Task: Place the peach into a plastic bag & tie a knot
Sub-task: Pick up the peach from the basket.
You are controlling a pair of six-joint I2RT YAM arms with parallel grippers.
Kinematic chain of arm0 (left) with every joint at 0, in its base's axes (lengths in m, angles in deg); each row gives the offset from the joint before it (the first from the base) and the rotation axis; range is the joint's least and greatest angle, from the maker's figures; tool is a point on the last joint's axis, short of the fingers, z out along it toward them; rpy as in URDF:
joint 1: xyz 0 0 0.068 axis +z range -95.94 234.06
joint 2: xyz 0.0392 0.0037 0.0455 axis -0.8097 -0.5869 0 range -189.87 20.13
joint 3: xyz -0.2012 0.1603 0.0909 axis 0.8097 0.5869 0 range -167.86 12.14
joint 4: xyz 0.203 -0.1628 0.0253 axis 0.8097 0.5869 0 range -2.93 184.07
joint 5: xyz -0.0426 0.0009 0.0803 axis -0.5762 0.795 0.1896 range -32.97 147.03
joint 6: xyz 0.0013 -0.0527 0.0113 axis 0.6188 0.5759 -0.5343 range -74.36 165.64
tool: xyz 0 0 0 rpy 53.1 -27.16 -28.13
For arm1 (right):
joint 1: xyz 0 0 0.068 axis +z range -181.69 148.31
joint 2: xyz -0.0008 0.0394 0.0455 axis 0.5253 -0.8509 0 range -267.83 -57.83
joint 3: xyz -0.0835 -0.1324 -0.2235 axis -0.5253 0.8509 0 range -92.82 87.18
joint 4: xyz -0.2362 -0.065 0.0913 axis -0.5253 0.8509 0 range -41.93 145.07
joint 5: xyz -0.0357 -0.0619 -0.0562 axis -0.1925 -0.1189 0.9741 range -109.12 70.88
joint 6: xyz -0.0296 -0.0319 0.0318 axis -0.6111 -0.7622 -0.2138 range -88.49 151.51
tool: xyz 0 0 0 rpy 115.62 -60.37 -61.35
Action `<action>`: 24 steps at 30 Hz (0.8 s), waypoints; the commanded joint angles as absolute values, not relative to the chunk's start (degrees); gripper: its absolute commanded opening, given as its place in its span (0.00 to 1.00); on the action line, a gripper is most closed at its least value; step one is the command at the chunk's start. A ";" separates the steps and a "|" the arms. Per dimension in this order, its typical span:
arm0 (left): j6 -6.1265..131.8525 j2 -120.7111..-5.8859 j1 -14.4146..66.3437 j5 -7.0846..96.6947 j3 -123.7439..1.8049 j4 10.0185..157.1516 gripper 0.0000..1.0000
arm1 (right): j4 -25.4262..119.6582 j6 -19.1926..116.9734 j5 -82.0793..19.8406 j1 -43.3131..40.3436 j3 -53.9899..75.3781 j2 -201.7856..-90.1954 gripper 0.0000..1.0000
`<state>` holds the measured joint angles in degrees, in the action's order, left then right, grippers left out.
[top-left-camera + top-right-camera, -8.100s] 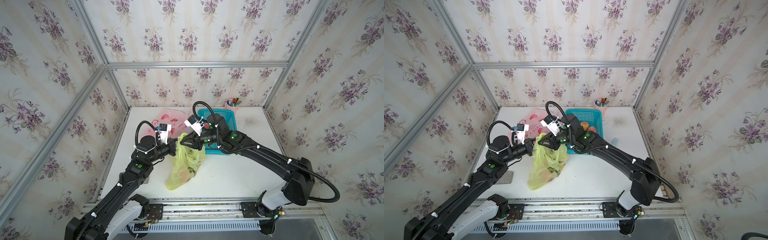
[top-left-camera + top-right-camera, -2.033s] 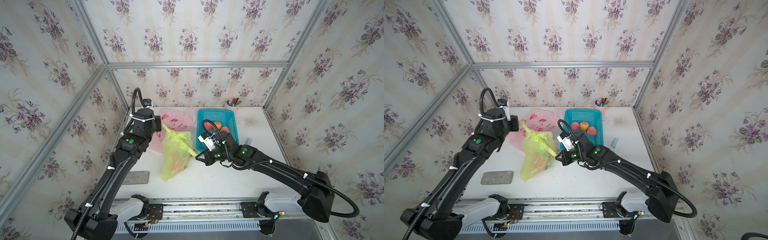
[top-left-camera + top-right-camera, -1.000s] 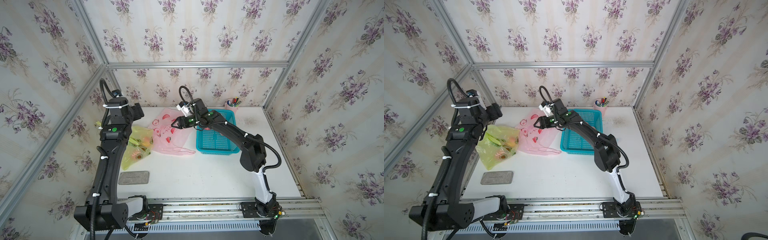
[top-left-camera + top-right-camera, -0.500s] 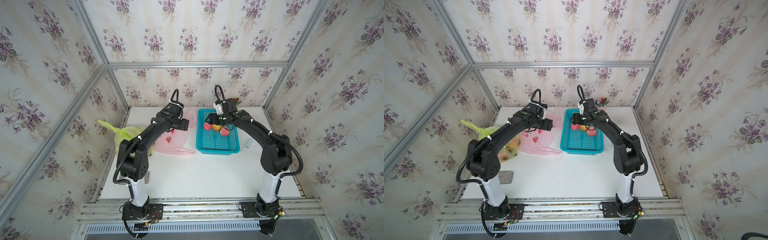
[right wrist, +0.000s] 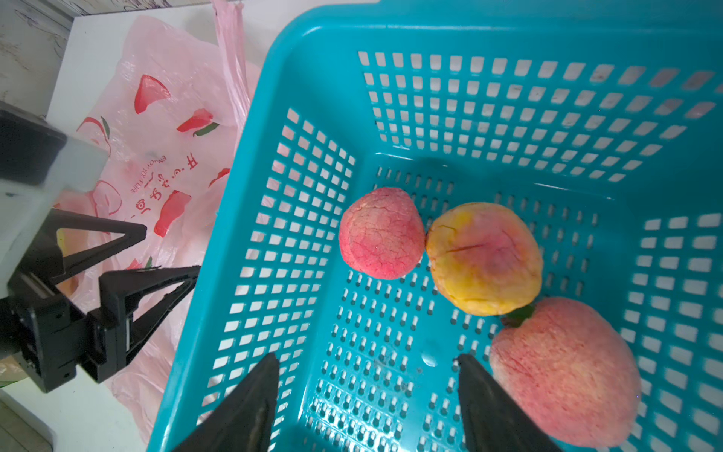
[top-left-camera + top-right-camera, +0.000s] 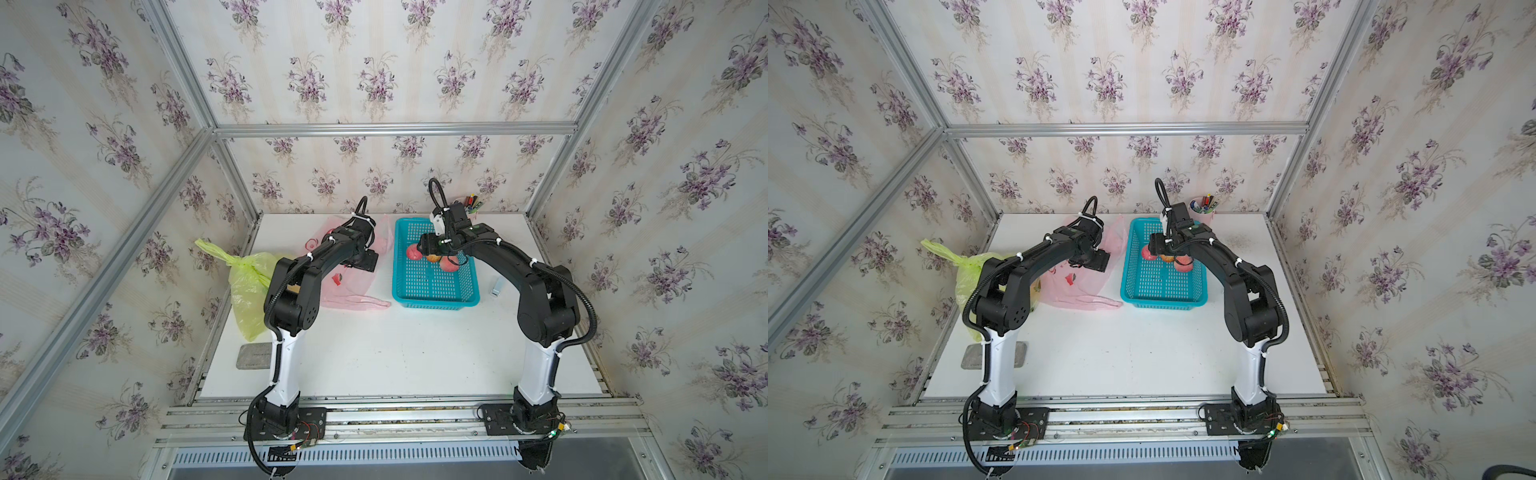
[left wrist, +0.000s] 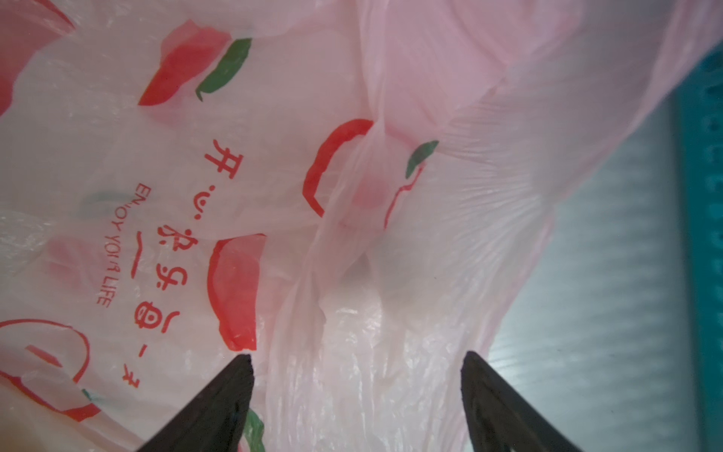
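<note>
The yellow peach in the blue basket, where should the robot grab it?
From above, around its round middle. The yellow peach sits tight between a small pink peach and a big pink peach, so the fingers should probably go on its two free sides, toward the back and front of the basket.

peaches (image 5: 381, 233) (image 5: 483, 258) (image 5: 563, 371) 3 | bags (image 6: 353, 286) (image 6: 249, 282) 2 | basket (image 6: 432, 303) 1 | cup (image 6: 1202, 216) 1

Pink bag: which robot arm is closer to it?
Left. The left fingers, open, sit just over the pink bag; the right fingers hang over the blue basket beside it.
</note>
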<state>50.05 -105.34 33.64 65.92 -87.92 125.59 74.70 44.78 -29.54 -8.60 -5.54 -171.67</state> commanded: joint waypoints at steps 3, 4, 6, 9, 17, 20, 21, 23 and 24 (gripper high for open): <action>49.69 -106.86 35.48 66.78 -89.74 126.08 0.82 | 74.08 43.98 -29.23 -7.36 -7.72 -174.46 0.74; 49.75 -107.13 35.75 66.39 -90.10 126.17 0.82 | 74.23 43.99 -29.16 -7.19 -8.30 -175.06 0.74; 50.02 -108.06 36.38 63.69 -90.93 126.24 0.81 | 74.86 43.99 -29.15 -6.95 -10.12 -176.78 0.75; 50.17 -110.82 36.58 61.07 -94.25 129.52 0.75 | 75.47 44.20 -28.25 -6.86 -12.59 -179.39 0.76; 51.33 -113.20 36.66 59.68 -96.73 131.71 0.52 | 77.19 44.50 -26.21 -6.79 -20.84 -186.27 0.76; 51.29 -113.15 36.66 59.19 -96.64 131.71 0.33 | 78.83 44.60 -25.26 -6.74 -24.30 -189.13 0.76; 51.29 -112.99 36.77 58.99 -96.52 131.70 0.30 | 79.20 44.60 -24.94 -6.73 -25.32 -189.89 0.76; 51.47 -112.63 36.70 58.97 -95.85 131.67 0.26 | 79.78 44.60 -24.58 -6.76 -26.72 -191.21 0.76; 51.58 -112.41 36.66 58.84 -95.57 131.68 0.24 | 80.04 44.69 -24.25 -6.75 -27.29 -191.78 0.76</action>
<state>51.16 -113.08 36.72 59.78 -95.98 130.55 78.28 44.81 -25.97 -6.91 -25.85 -190.51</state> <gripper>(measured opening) 0.253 0.756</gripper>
